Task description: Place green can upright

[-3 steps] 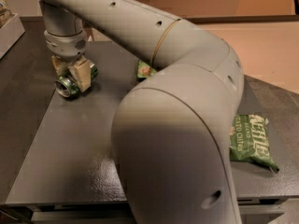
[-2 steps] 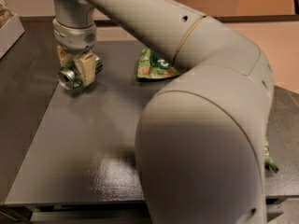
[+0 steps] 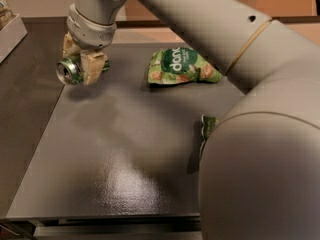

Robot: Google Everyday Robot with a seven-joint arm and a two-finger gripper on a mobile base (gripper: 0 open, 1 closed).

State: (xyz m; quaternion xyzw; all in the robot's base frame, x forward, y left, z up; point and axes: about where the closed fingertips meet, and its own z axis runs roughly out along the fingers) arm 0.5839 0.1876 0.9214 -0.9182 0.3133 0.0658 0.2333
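The green can (image 3: pixel 71 70) is a small shiny green drink can with a silver end. It lies on its side between the fingers of my gripper (image 3: pixel 81 64), silver end facing the camera, held a little above the dark table (image 3: pixel 120 154) near its far left corner. The gripper hangs down from the arm's wrist and is shut on the can. Its tan fingers (image 3: pixel 94 68) sit on either side of the can body.
A green snack bag (image 3: pixel 182 68) lies at the table's far middle. A second green bag (image 3: pixel 207 126) peeks out from behind my arm at the right. A white box (image 3: pixel 11 31) stands off the table at the far left. My large arm fills the right side.
The gripper has lifted the can off the table; it now hangs a little above the surface. The arm has shifted, uncovering the snack bag at the far middle.
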